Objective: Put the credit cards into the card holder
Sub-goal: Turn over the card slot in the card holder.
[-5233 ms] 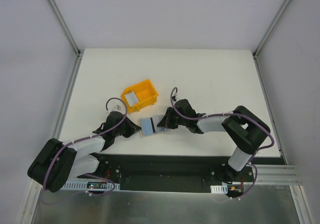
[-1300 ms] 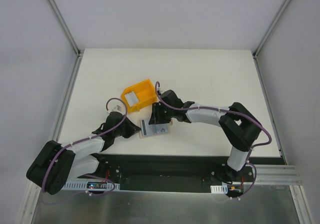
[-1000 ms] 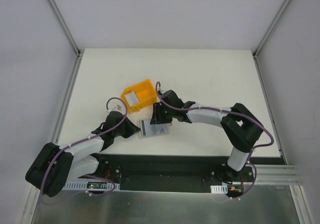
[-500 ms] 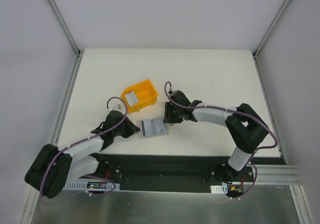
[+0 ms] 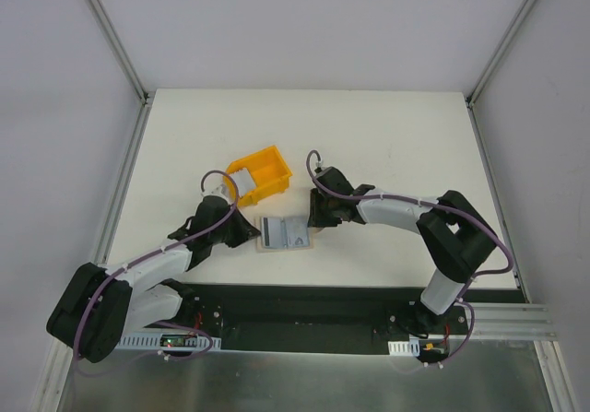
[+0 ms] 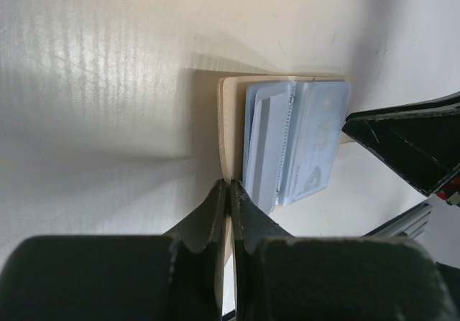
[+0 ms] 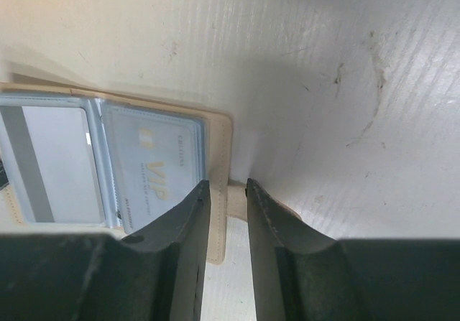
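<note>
The beige card holder [image 5: 304,240] lies open on the table, and two credit cards rest on its inner side. One is a grey striped card [image 7: 50,164], the other a pale blue VIP card [image 7: 154,169]. My left gripper [image 6: 228,186] is shut on the card holder's [image 6: 228,120] left edge. In the left wrist view both cards [image 6: 291,145] lie just past its fingertips. My right gripper [image 7: 228,186] stands with its jaws narrowly apart. They straddle the holder's [image 7: 218,149] right edge and its small tab. Seen from above, the two grippers [image 5: 251,237] [image 5: 312,227] flank the holder.
A yellow plastic bin [image 5: 263,168] stands just behind the card holder, and my left arm's wrist partly covers its near left corner. White table stretches behind and to both sides. Metal frame rails run along the table's left and right edges.
My right gripper has drawn back from over the cards to the holder's right edge, and its jaws have opened slightly. My left wrist has turned slightly, still gripping the holder.
</note>
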Robot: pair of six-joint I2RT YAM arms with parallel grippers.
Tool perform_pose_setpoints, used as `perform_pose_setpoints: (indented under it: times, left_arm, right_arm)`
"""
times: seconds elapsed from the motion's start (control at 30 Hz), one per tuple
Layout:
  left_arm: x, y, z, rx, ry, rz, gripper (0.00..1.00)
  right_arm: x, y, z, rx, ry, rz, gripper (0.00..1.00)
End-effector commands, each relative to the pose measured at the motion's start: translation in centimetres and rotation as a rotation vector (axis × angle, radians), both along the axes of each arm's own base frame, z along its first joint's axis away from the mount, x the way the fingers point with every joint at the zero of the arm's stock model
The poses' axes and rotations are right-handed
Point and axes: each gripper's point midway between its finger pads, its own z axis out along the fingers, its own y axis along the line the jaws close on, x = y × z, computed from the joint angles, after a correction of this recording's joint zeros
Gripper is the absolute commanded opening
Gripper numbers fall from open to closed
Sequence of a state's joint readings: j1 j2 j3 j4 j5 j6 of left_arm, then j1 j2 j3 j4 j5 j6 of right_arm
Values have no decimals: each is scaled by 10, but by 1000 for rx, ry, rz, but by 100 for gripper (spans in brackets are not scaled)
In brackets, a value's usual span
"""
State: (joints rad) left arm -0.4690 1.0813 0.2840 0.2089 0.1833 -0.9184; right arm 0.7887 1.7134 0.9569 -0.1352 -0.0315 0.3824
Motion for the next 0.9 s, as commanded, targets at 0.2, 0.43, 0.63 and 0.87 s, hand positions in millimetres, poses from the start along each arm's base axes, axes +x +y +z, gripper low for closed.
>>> perform_pose_setpoints:
  times: [0.2,0.43,0.63,0.87]
  left_arm:
    - [17,-18,38,10,-114,-108,0]
    - [10,-59,46,21,-123,-231,0]
    - [9,-69,37,29,-72,-224,0]
    - [4,-29,25,86,-70,-80,0]
  right_arm:
    - [-18,-10,-10,-9,51,11,27]
    - [-20,-5,-8,30,53,11,27]
    - [-10,-16,7,18,-28,-33,27]
    - [-3,-13,41,109,-106,-34,30]
